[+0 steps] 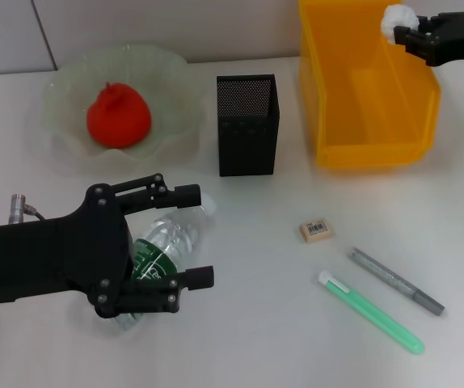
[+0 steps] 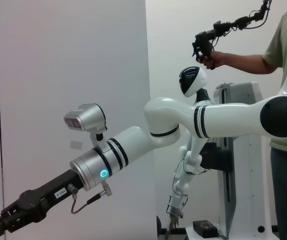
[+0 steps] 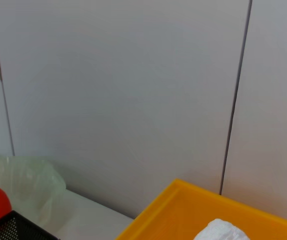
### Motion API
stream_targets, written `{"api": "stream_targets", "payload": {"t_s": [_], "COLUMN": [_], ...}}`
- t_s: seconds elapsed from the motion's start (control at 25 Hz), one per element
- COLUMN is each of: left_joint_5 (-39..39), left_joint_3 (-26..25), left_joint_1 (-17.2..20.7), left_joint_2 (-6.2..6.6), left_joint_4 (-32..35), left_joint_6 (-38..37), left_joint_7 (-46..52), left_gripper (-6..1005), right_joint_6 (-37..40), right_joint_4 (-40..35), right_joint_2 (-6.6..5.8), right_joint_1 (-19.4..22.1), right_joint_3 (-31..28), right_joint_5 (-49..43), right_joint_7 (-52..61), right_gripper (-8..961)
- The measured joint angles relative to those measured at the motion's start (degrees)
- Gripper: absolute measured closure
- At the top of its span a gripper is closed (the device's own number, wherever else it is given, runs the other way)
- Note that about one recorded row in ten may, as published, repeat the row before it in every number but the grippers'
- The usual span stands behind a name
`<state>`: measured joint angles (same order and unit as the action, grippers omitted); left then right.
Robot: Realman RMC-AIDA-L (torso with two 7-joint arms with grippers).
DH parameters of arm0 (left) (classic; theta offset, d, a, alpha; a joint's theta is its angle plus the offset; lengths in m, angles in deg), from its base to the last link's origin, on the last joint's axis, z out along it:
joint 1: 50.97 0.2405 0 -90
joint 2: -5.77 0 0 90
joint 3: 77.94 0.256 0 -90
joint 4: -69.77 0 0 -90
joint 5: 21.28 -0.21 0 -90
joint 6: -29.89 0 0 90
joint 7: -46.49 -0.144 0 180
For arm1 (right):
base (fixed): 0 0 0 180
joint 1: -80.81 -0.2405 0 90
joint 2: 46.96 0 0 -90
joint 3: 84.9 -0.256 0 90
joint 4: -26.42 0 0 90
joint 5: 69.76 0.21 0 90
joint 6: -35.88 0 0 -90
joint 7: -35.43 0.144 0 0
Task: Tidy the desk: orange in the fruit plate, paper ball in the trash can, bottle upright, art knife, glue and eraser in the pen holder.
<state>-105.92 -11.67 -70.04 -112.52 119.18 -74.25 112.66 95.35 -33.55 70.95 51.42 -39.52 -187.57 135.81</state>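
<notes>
The clear bottle [image 1: 166, 246] with a green label lies on its side at the front left. My left gripper [image 1: 204, 236] is open, well above it. My right gripper [image 1: 404, 31] is shut on the white paper ball [image 1: 397, 18] above the back right rim of the yellow trash can [image 1: 369, 89]. The ball also shows in the right wrist view, paper ball [image 3: 221, 232], just over the trash can [image 3: 183, 210]. The orange [image 1: 117, 115] sits in the pale-green fruit plate [image 1: 62, 89]. The black mesh pen holder [image 1: 248, 125] stands mid-table. The beige eraser [image 1: 316, 230] lies on the table.
A grey pen-shaped tool [image 1: 395, 281] and a green-and-white stick [image 1: 373, 312] lie side by side at the front right, near the eraser. In the left wrist view my right arm [image 2: 133, 145] stretches across, and a person [image 2: 283, 75] stands behind the robot.
</notes>
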Motion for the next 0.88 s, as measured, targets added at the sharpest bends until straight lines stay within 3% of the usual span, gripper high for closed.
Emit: {"api": "stream_targets", "payload": {"t_s": [0.32, 0.8, 0.88], "left_joint_5": [0.0, 0.0, 0.0], "left_joint_3": [0.0, 0.0, 0.0], "left_joint_1": [0.0, 0.0, 0.0], "left_joint_2": [0.0, 0.0, 0.0], "left_joint_4": [-0.02, -0.02, -0.02], "left_joint_6": [-0.07, -0.1, -0.09], "left_joint_7": [0.0, 0.0, 0.0], "left_gripper": [235, 238, 238], "right_joint_6": [-0.02, 1.21, 1.87], "right_joint_4": [0.36, -0.32, -0.48], "right_joint_2": [-0.01, -0.16, -0.16], "right_joint_1": [-0.05, 0.22, 0.47], "right_joint_3": [-0.04, -0.04, -0.04], "right_joint_5": [0.05, 2.67, 3.95], "right_joint_7": [1.6, 1.55, 0.64], "right_gripper": [697, 289, 284]}}
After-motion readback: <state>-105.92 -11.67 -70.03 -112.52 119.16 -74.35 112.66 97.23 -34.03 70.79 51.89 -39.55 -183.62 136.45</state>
